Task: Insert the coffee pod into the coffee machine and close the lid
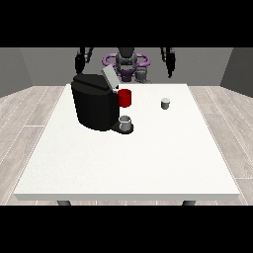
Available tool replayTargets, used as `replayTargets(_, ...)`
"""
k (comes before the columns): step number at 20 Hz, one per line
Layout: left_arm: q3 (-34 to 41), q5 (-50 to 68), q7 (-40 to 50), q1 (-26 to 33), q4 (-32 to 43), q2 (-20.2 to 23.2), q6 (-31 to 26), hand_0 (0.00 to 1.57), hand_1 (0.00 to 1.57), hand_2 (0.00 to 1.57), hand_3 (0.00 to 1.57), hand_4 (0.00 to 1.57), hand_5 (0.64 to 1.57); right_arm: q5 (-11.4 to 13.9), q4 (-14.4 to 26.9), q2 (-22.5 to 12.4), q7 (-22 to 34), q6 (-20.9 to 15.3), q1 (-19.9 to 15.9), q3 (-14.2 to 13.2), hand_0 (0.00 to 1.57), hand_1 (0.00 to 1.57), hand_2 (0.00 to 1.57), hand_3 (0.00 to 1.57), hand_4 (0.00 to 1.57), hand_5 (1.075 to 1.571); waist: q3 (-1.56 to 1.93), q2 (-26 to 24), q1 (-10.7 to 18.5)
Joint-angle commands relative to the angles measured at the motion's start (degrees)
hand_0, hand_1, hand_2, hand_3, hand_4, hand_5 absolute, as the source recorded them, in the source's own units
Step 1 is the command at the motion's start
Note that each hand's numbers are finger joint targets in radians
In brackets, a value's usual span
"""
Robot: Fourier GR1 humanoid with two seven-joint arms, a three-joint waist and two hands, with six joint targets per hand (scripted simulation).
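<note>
Sitting on a smooth white rectangular table (148,163), the coffee machine (95,104) was a bulky, matte black, rounded block, left of the table's centre. Its flat grey lid (109,78) stood tilted up and open at the machine's top, on the side toward the robot. A glossy red cylindrical part (125,98) stuck out from the machine's right side, near its top. Just below that, a small grey cup (126,123) stood on the machine's dark base plate.

The coffee pod (165,103), a small, short, light grey cylinder, stood upright on the bare table, well to the right of the machine and apart from it. Both hands were back beyond the table's far edge, well apart from the pod and touching nothing. The hand at the view's left (79,62) hung above and behind the machine; the hand at the view's right (170,65) hung beyond the pod. Fingers: cannot tell for either hand, too small and dark.
</note>
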Motion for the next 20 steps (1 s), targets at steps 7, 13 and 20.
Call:
replayTargets(7, -3.3, -8.0, -10.9, 4.6, -1.1, 12.3, -10.4, 0.0, 0.0, 0.0, 0.0, 0.0, 1.571, 5.7, 2.3, 0.0, -2.7, -6.8, 1.7, -2.0, 0.0, 0.0, 0.0, 0.0, 0.0, 1.571, -0.91, -2.4, 1.8)
replayTargets(13, -0.9, -12.6, -10.4, -1.9, 4.2, 15.5, -9.9, 0.0, 0.0, 0.0, 0.0, 0.0, 1.571, 9.8, 2.1, 2.3, -1.2, -10.3, -3.1, 0.9, 0.0, 0.0, 0.0, 0.0, 0.0, 1.571, -0.86, 2.5, -0.9)
replayTargets(20, 4.4, -12.7, -5.2, -12.8, 12.8, 21.6, -14.9, 0.0, 0.0, 0.0, 0.0, 0.0, 1.571, 8.1, 4.0, 2.6, -5.1, -7.3, -4.6, 1.8, 0.0, 0.0, 0.0, 0.0, 0.0, 1.571, -0.83, 6.6, -5.5)
